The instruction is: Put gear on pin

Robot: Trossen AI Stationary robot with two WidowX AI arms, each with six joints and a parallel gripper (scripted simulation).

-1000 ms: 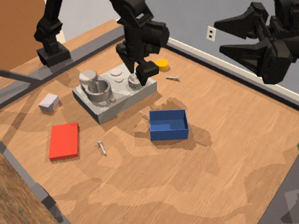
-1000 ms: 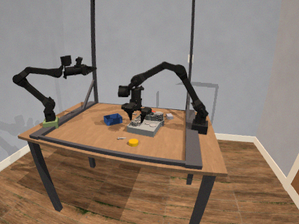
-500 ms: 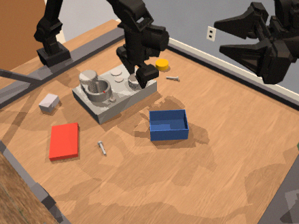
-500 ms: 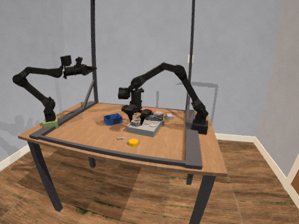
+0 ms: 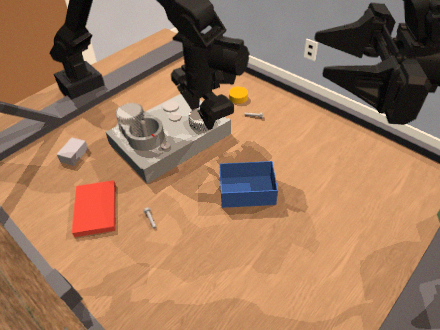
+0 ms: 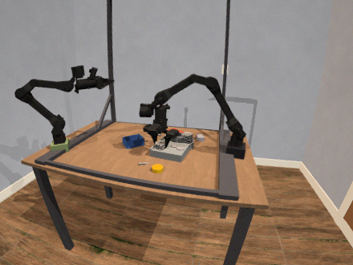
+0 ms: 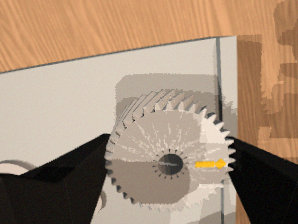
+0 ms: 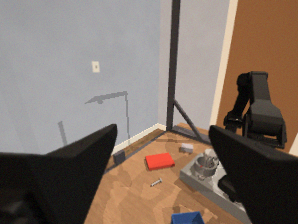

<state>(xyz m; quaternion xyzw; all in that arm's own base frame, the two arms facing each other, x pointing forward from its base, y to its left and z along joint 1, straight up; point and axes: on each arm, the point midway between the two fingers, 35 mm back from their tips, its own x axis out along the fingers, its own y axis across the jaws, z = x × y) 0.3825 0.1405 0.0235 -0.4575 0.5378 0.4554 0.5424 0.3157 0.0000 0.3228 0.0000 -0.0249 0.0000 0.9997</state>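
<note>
1. Gear (image 5: 196,120) (image 6: 160,145) (image 7: 140,135), loose, toothed, pale grey; top view. Sits at one end of a grey block (image 5: 172,167) (image 6: 168,155) (image 7: 60,110) (image 8: 210,191), between the fingers of the left gripper (image 5: 200,113) (image 6: 161,145) (image 7: 167,142), well apart from the collar (image 5: 145,142) (image 8: 204,171) with its red mark (image 5: 153,135). Blue bin (image 5: 248,199) (image 6: 133,141) (image 8: 187,218) stands near the block. Right gripper (image 5: 321,53) (image 6: 112,81) (image 8: 163,128): wide.
2. Exterior view. Left gripper points down over the block; right gripper is raised, well apart. Yellow disc (image 5: 238,95) (image 6: 157,169) lies on the table (image 5: 225,260) (image 6: 108,161) (image 7: 100,25) (image 8: 130,200).
3. Left wrist view. Fingers meet the gear's teeth on opposite sides, gripping it; yellow arrow (image 7: 210,164) points toward the right-hand finger in this view.
4. Right wrist view. Fingers spread, nothing between them; red slab (image 5: 94,207) (image 8: 160,161) lies beyond.
</note>
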